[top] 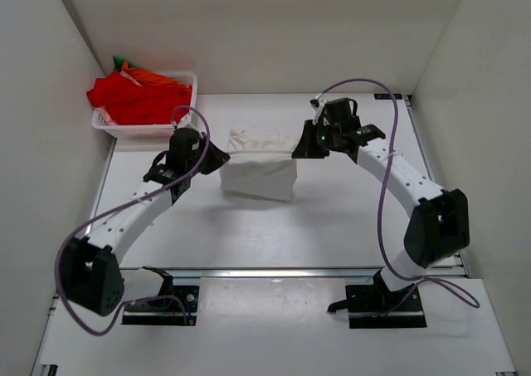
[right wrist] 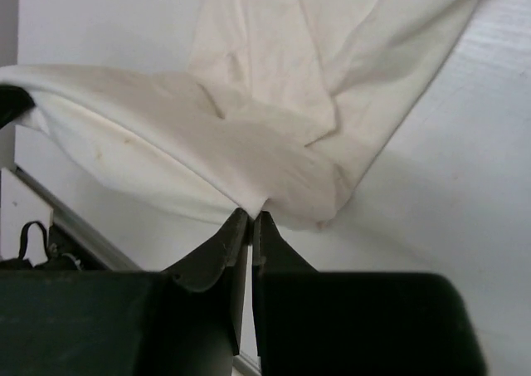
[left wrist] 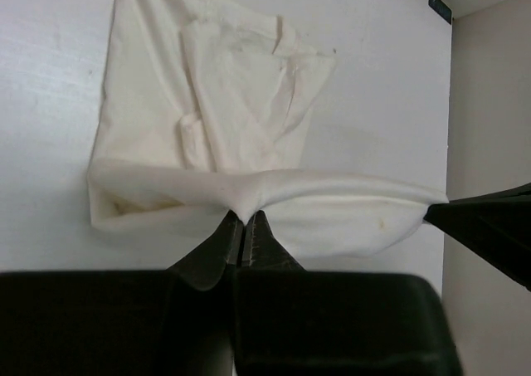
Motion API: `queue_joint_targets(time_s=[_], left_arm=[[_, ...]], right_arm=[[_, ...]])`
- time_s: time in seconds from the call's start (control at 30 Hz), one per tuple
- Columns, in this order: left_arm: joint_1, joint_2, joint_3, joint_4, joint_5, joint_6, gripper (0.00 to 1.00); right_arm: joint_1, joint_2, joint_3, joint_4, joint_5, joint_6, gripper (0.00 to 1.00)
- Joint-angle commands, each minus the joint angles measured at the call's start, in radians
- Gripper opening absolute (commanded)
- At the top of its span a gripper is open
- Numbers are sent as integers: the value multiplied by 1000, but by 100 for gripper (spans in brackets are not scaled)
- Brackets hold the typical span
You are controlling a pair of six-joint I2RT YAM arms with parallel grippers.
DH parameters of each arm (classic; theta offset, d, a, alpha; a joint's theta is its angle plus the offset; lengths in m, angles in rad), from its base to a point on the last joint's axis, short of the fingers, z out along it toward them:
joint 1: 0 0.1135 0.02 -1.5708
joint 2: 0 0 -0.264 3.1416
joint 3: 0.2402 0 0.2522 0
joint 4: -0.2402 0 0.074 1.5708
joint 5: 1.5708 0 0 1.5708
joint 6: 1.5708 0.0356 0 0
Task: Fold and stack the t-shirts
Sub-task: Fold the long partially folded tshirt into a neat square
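Observation:
A white t-shirt [top: 259, 173] hangs between my two grippers above the middle of the table, its lower part draped down onto the surface. My left gripper [top: 224, 156] is shut on the shirt's left edge; in the left wrist view [left wrist: 245, 216] the jaws pinch the cloth [left wrist: 241, 94]. My right gripper [top: 297, 149] is shut on the right edge; the right wrist view [right wrist: 251, 214] shows the cloth [right wrist: 274, 102] pinched the same way. Red [top: 133, 98], orange [top: 153, 77] and green [top: 120, 61] t-shirts lie heaped in the basket at the back left.
A white plastic lattice basket [top: 187, 80] stands at the back left corner against the walls. White walls enclose the table on the left, back and right. A metal rail [top: 290, 271] crosses the near edge in front of the arm bases.

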Motion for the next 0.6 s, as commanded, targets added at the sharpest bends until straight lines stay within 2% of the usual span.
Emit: queue_joint_targets(time_s=[0.0, 0.23, 0.27, 0.33, 0.37, 0.4, 0.43, 0.47, 0.53, 0.57], left_arm=[[41, 86, 95, 113, -36, 59, 6], [99, 391, 299, 212, -90, 85, 11], [110, 467, 358, 219, -90, 84, 14], [136, 593, 544, 209, -67, 79, 37], [142, 682, 607, 186, -19, 87, 37], [165, 751, 712, 175, 15, 70, 38], [168, 781, 748, 167, 23, 62, 41], [179, 816, 800, 186, 61, 52, 53], [199, 832, 821, 206, 94, 45, 55], [198, 819, 813, 204, 106, 49, 54]], right_arm=[[-54, 99, 99, 30, -5, -60, 0], [-123, 357, 359, 56, 12, -94, 0], [-136, 415, 421, 55, 23, -92, 0], [-153, 513, 506, 45, 91, -65, 0], [-167, 532, 555, 48, 113, -36, 4], [-166, 558, 580, 56, 166, -8, 20], [-184, 564, 586, 71, 210, 11, 32], [-193, 571, 581, 87, 215, 15, 36], [-195, 566, 571, 90, 242, 29, 48], [-195, 560, 551, 101, 229, 17, 49]])
